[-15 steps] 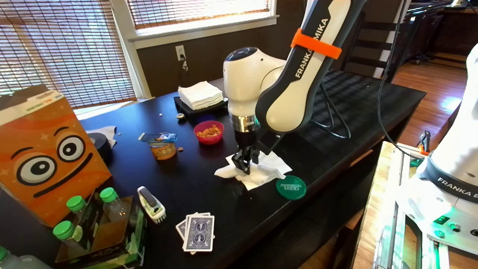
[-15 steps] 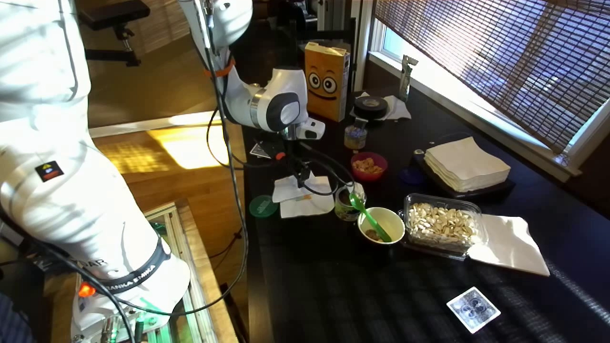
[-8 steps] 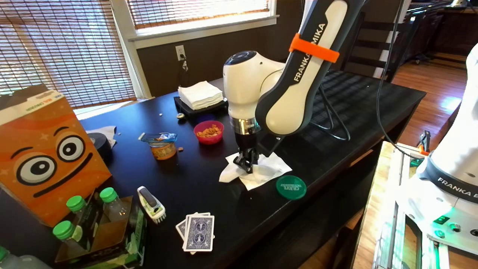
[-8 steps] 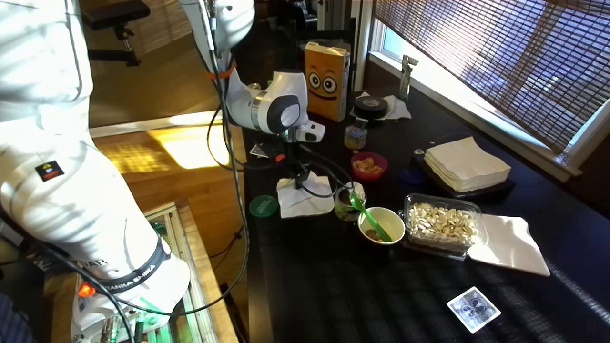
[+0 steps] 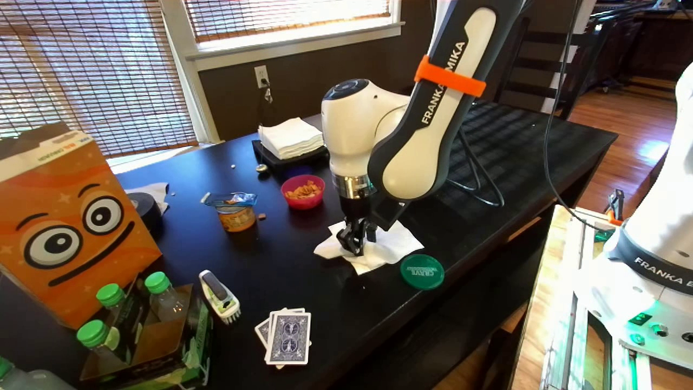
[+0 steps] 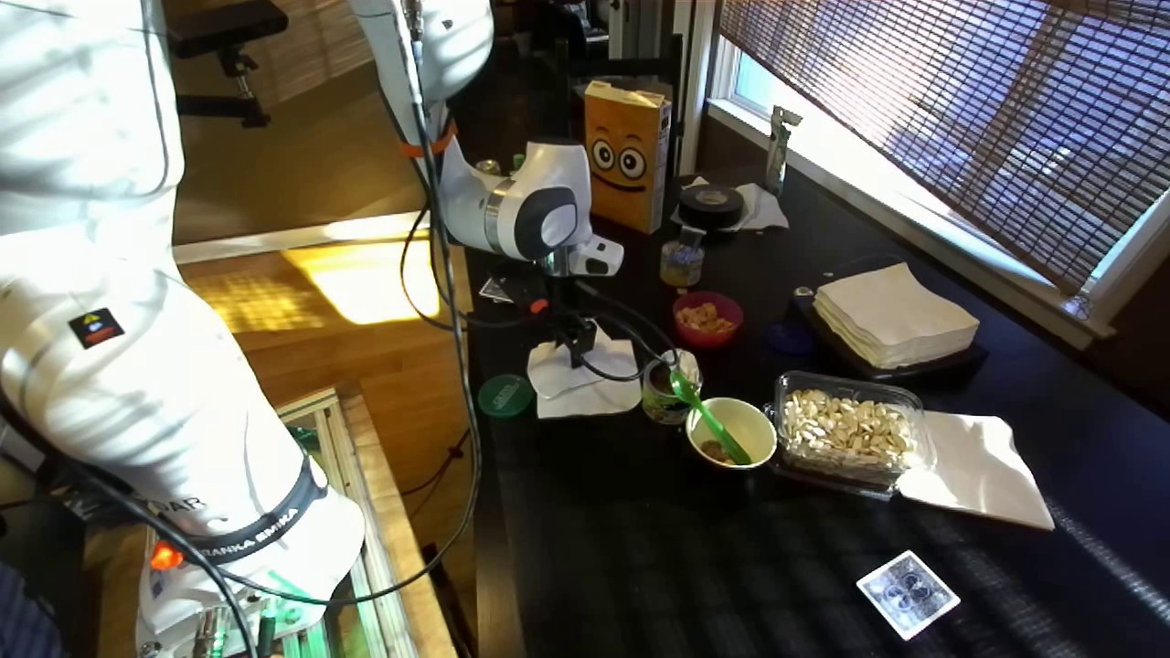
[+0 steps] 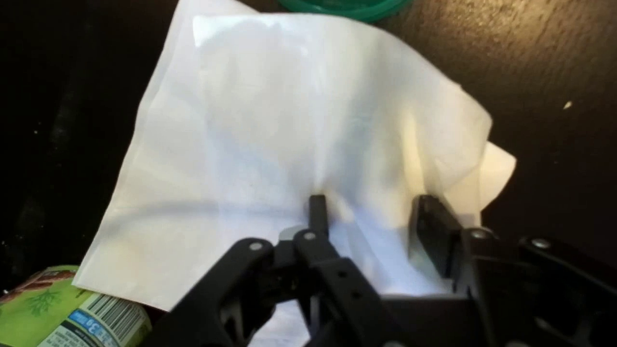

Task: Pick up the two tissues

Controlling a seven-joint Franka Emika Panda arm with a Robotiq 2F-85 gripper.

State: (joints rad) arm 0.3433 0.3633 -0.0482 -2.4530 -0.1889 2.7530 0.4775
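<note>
The two tissues lie on the dark table, overlapping and creased. In the wrist view the upper tissue (image 7: 270, 96) covers much of the lower tissue (image 7: 144, 231), which shows at its left and top. An exterior view shows the upper tissue (image 6: 548, 370) with the lower tissue (image 6: 594, 402) poking out from under it. My gripper (image 7: 371, 212) points straight down over the pair, fingers apart, its tips at the paper. The upper sheet rises in soft folds between the fingers, not pinched. From outside, the gripper (image 5: 363, 245) stands amid the white paper.
A green lid (image 5: 422, 272) is beside the tissues. Close by stand a jar (image 6: 663, 393), a cup with a green spoon (image 6: 731, 434) and a red bowl (image 5: 303, 192). Farther off are a seed container (image 6: 850, 429), a napkin stack (image 5: 291, 138) and playing cards (image 5: 289, 338).
The fingers came closer together, drawing the upper tissue's edge inward, then spread again, and that edge has slid partly back out. The arm leans slightly lower.
</note>
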